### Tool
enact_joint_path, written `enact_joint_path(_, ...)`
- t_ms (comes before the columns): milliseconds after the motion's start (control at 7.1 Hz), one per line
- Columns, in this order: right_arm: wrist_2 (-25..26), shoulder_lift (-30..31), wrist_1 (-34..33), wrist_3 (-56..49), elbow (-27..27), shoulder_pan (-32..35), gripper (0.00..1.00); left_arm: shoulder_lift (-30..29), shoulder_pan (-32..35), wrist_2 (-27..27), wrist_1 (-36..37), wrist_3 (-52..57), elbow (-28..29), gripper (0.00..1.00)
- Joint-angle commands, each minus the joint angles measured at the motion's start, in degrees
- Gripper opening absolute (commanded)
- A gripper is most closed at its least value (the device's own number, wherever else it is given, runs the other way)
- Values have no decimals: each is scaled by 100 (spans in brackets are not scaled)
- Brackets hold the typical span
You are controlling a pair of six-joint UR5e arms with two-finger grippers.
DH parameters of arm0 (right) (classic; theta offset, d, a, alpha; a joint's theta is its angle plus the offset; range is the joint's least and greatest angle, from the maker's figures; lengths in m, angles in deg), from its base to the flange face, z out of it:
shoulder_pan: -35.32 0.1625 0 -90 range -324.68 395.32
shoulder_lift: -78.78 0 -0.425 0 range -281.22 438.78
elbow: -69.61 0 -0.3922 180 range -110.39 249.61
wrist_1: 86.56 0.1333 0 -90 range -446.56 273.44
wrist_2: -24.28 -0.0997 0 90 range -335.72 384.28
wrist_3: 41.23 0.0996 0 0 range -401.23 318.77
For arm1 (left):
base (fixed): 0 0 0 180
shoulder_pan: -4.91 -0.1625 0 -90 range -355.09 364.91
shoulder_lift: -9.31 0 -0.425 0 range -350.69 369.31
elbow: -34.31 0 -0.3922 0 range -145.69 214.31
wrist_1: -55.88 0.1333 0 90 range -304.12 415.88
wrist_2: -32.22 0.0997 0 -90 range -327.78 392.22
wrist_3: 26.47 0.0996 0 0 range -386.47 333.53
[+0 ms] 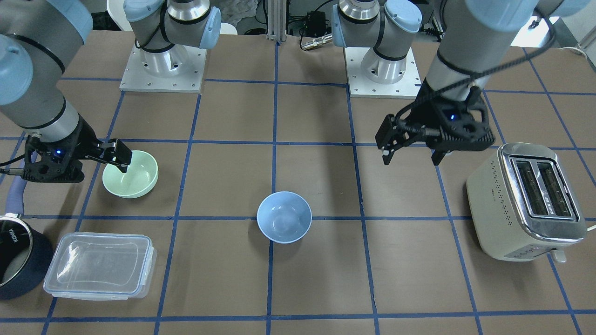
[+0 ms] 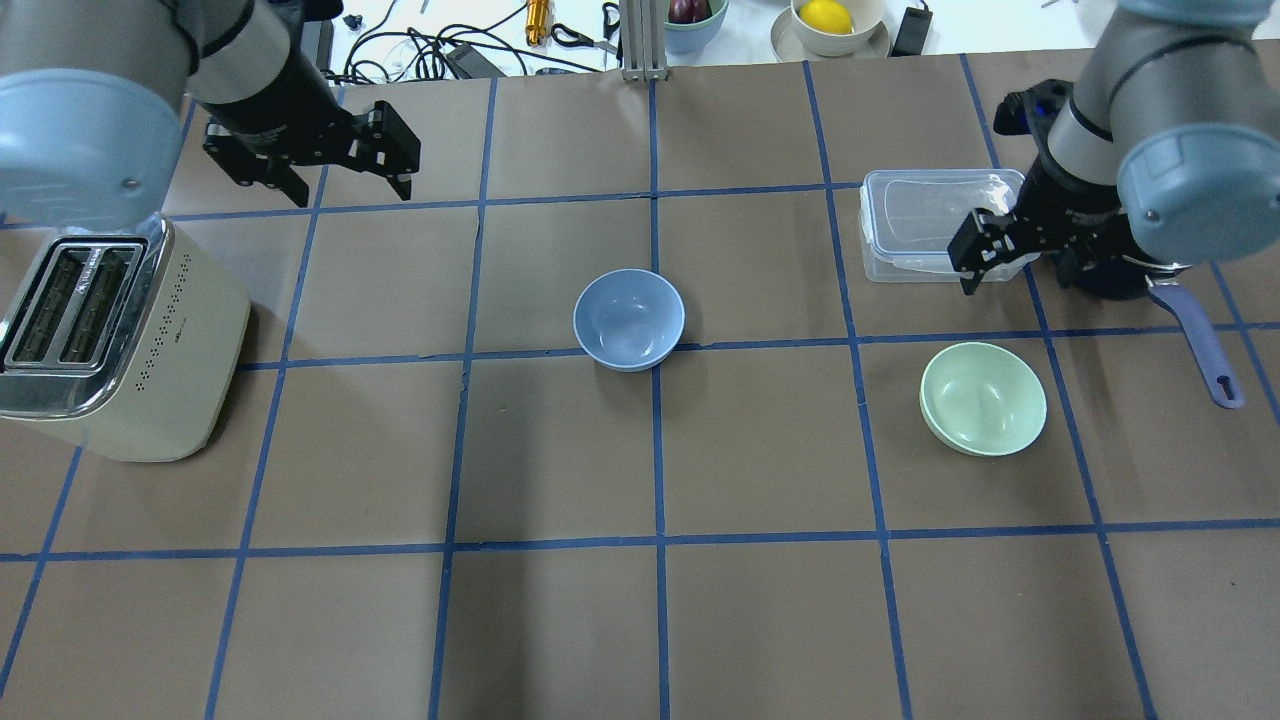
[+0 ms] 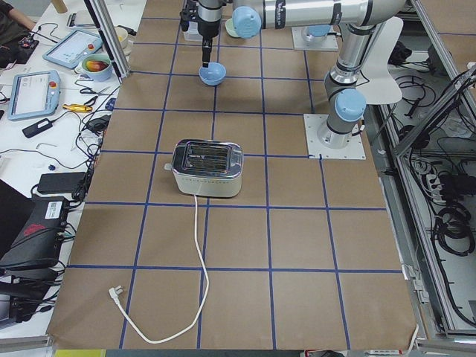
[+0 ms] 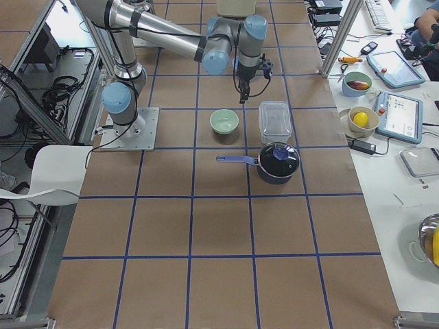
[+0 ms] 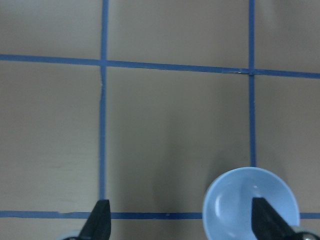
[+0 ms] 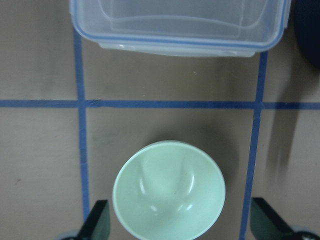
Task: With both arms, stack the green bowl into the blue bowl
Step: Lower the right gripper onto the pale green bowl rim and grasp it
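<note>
The pale green bowl [image 1: 132, 177] sits upright and empty on the robot's right side of the table; it also shows in the overhead view [image 2: 983, 398] and the right wrist view [image 6: 169, 190]. The light blue bowl [image 1: 284, 217] stands empty at the table's middle [image 2: 629, 319], low right in the left wrist view [image 5: 250, 202]. My right gripper [image 2: 1015, 268] is open and empty, hovering above the green bowl's far side [image 6: 182, 225]. My left gripper [image 1: 411, 159] is open and empty, raised above bare table, well off from the blue bowl [image 2: 352, 188].
A cream toaster [image 1: 526, 200] stands on the robot's left side [image 2: 110, 340]. A clear lidded container [image 1: 100, 265] and a navy saucepan [image 1: 18, 256] sit beyond the green bowl. Cables and fruit bowls [image 2: 830, 20] lie past the table's far edge.
</note>
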Motion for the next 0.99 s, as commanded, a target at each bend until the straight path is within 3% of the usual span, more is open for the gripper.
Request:
enact_joint_path(0,-61,7,-1544,-942,-1468,-807,100,426,13,148,-454,41,-21,100)
enact_joint_path(141,-27,-46,-2070,-1310,-1787,-905,96,514,-22,131,-393,41,-57,100)
enact_joint_path(282,17,-46,-2084,-1410,-1912,-932,77,550,-13,105,-358,32,21,100)
enact_joint_path(423,9,-37,-2067,-1411,-1991,-932,37,576,4,52,-323,-29,31,100)
enact_joint_path(563,0,-37,-2049,-1446,-1992,-932,8,637,22,52,-322,-38,5,100)
enact_joint_path(704,9,-37,-2049,-1463,-1984,-932,0,612,22,61,-314,-108,-13,100)
enact_joint_path(845,0,-29,-2049,-1455,-1966,-932,0,655,13,104,-322,-144,-39,100)
